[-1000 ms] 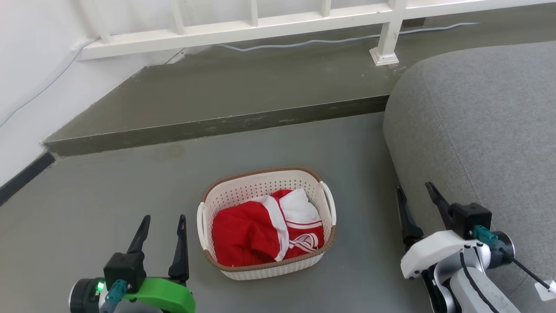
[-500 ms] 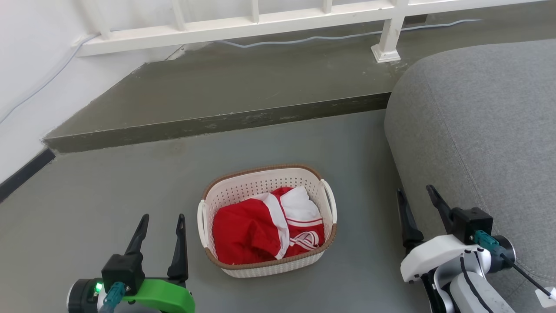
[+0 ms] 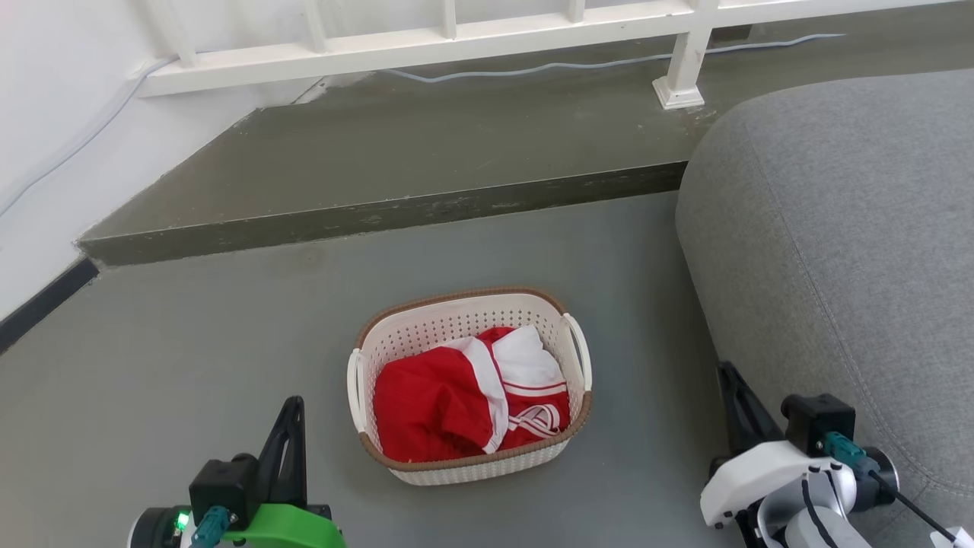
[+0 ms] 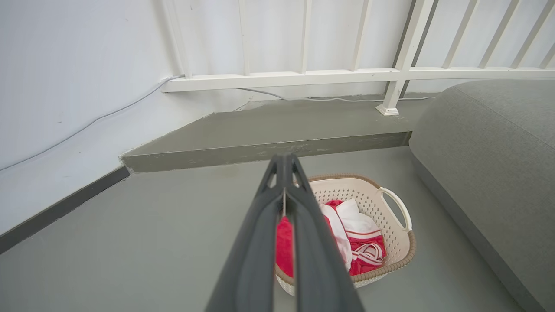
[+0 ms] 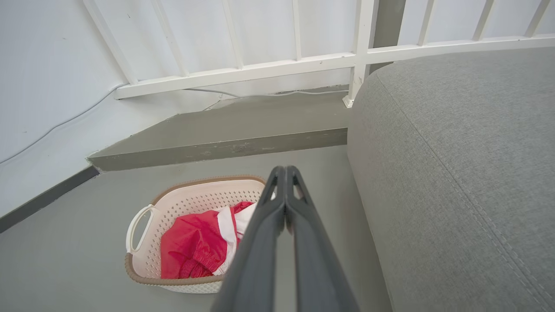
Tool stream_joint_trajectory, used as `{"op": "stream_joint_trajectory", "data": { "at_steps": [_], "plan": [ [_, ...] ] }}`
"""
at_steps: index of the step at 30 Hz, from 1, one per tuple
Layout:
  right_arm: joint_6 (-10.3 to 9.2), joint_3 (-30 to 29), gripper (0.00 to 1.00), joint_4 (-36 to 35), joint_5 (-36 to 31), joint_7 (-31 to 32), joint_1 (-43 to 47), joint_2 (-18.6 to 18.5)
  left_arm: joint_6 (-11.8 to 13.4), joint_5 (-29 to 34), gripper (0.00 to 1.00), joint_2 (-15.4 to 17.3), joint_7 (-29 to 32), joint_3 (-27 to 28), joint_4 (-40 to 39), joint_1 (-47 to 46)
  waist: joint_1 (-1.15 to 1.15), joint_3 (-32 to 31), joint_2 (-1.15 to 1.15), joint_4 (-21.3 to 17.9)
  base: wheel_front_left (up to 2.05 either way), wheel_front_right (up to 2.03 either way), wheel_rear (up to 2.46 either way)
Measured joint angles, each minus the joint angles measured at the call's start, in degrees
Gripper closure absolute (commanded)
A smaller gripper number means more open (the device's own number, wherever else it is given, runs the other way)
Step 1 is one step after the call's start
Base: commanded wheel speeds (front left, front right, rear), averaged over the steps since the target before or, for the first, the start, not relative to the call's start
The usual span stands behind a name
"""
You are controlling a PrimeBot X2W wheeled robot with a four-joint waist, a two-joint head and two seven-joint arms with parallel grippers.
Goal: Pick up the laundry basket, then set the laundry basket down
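The laundry basket, cream-white and perforated with a brown rim and white loop handles, stands on the grey floor in the middle of the head view. A red and white garment lies inside it. My left gripper is low to the basket's left, shut with nothing held, and apart from the near handle. My right gripper is shut and empty to the basket's right, beside the sofa. The left wrist view shows its shut gripper in front of the basket. In the right wrist view the shut gripper overlaps the basket.
A grey sofa takes up the right side, close to my right arm. Behind the basket runs a raised dark step, with a white railing and a pale cable beyond. A white wall stands at the left.
Both grippers have gone from open to shut and have dropped lower in the head view. The basket has stayed where it was.
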Motion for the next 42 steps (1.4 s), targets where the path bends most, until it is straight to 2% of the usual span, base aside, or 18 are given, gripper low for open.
{"op": "stream_joint_trajectory", "data": {
  "at_steps": [11, 25, 42],
  "plan": [
    [1.13, -0.9, 1.0, -0.8, 5.6, 0.4, 0.6, 0.3, -1.0, -5.4, 1.0, -0.4, 0.0, 0.1, -0.8, 1.1, 0.0, -0.3, 0.0, 0.1, 0.0, 0.0, 0.0],
    [2.72, -4.3, 1.0, -1.7, 17.7, 3.2, 0.7, 0.8, -2.1, -18.0, 1.0, -0.8, 2.7, 2.8, -1.1, 1.1, 0.0, -0.6, 0.0, 0.1, 0.0, 0.0, 0.0],
    [4.64, -7.9, 1.0, -2.2, 29.9, 6.4, 0.5, 0.9, -3.7, -30.0, 1.0, -0.7, 5.6, 5.6, -0.1, 0.9, 0.0, -1.0, 0.0, 0.2, 0.0, 0.0, 0.0]
  ]
}}
